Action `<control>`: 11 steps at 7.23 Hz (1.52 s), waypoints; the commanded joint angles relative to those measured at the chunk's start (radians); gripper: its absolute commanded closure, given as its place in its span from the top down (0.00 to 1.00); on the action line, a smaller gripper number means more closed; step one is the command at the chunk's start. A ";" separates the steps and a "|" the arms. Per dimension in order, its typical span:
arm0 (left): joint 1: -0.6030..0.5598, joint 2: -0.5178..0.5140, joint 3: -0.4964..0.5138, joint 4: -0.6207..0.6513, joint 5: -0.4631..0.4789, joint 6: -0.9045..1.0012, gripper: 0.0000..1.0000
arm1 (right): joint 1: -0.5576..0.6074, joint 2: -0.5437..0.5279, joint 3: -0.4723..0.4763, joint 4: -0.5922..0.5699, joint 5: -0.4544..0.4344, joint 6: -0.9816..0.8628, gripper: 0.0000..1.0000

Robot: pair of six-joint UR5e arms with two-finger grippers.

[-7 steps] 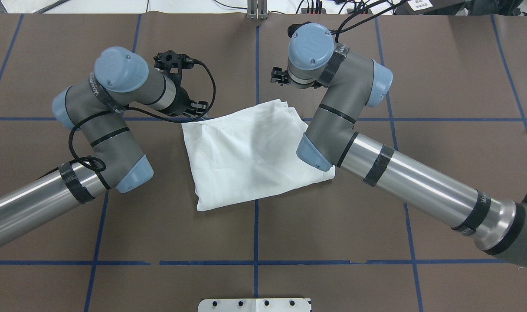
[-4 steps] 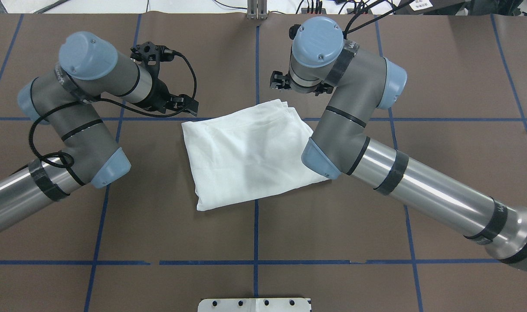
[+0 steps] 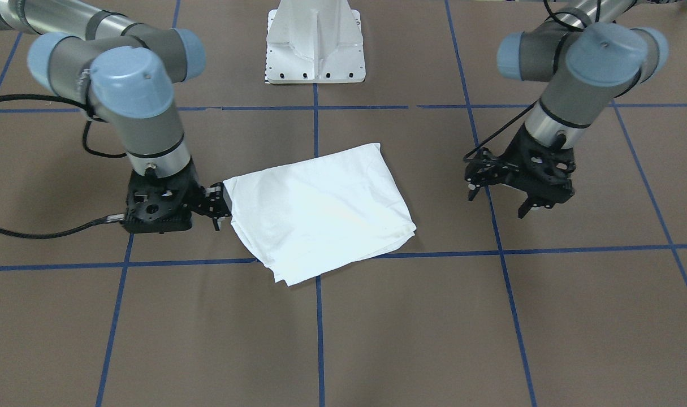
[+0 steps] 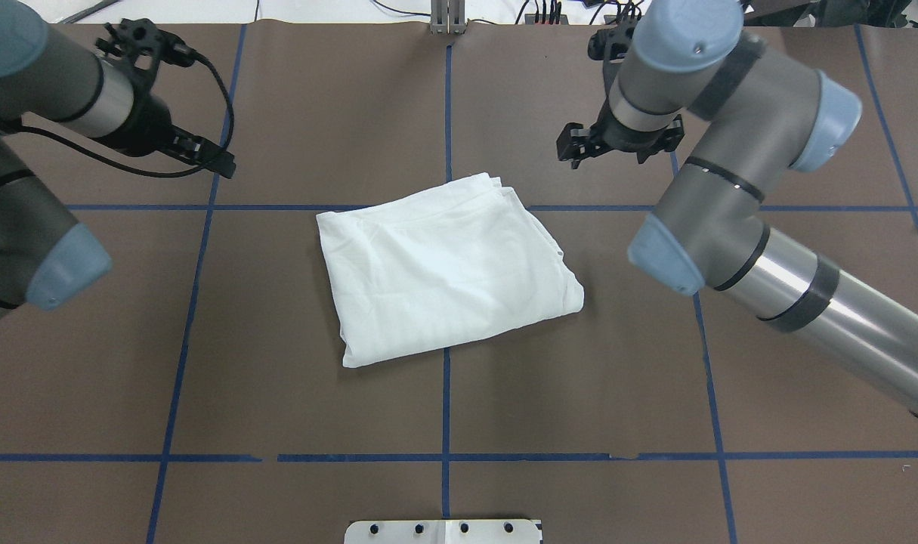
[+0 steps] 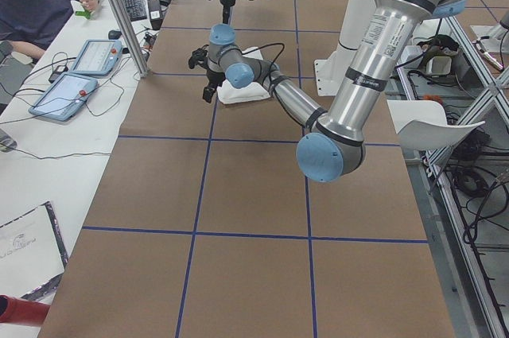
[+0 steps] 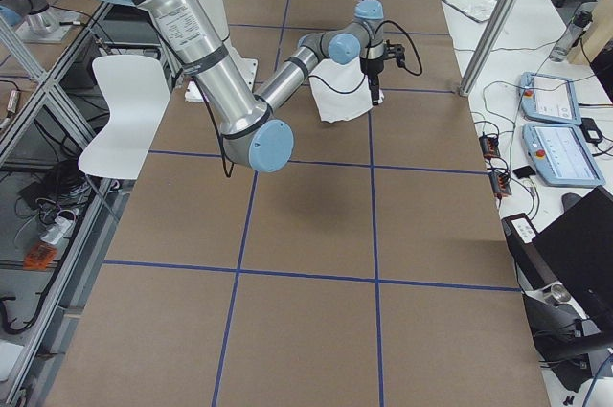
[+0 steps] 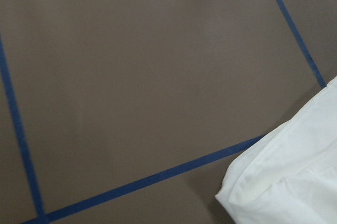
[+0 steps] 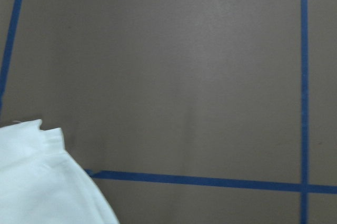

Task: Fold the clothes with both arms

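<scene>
The clothes, one white shirt (image 4: 443, 272), lie folded into a slanted rectangle at the table's middle, and no printed text shows on them. Neither gripper touches them. My left gripper (image 4: 217, 160) hangs open to the left and farther back; in the front-facing view, the left gripper (image 3: 497, 203) has its fingers spread. My right gripper (image 4: 576, 147) hovers open beyond the shirt's far right corner, and the front-facing view shows the right gripper (image 3: 216, 208) beside the cloth's edge. Each wrist view catches only a shirt corner (image 7: 287, 182) (image 8: 42, 182), with no fingers in view.
The white pedestal base (image 3: 315, 51) stands at the robot's edge of the brown table, which blue tape lines (image 4: 445, 408) divide into squares. A person (image 5: 40, 4) sits at a side desk with tablets (image 5: 79, 75) beyond the table's far edge.
Both arms have drawn away from the shirt, the left outward to the left and the right outward to the right and back. The shirt has not moved.
</scene>
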State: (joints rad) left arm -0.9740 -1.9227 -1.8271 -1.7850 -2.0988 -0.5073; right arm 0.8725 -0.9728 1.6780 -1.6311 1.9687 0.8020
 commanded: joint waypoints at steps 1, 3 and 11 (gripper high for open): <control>-0.166 0.150 -0.066 0.047 -0.102 0.256 1.00 | 0.199 -0.142 0.005 -0.006 0.149 -0.366 1.00; -0.294 0.290 -0.067 0.035 -0.176 0.355 1.00 | 0.360 -0.298 0.005 -0.009 0.217 -0.698 1.00; -0.603 0.473 -0.026 0.338 -0.161 0.704 1.00 | 0.612 -0.595 0.022 0.005 0.274 -0.891 1.00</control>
State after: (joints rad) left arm -1.5446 -1.4623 -1.8559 -1.4942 -2.2555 0.1493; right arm 1.4837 -1.5572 1.6974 -1.6261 2.2431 -0.0955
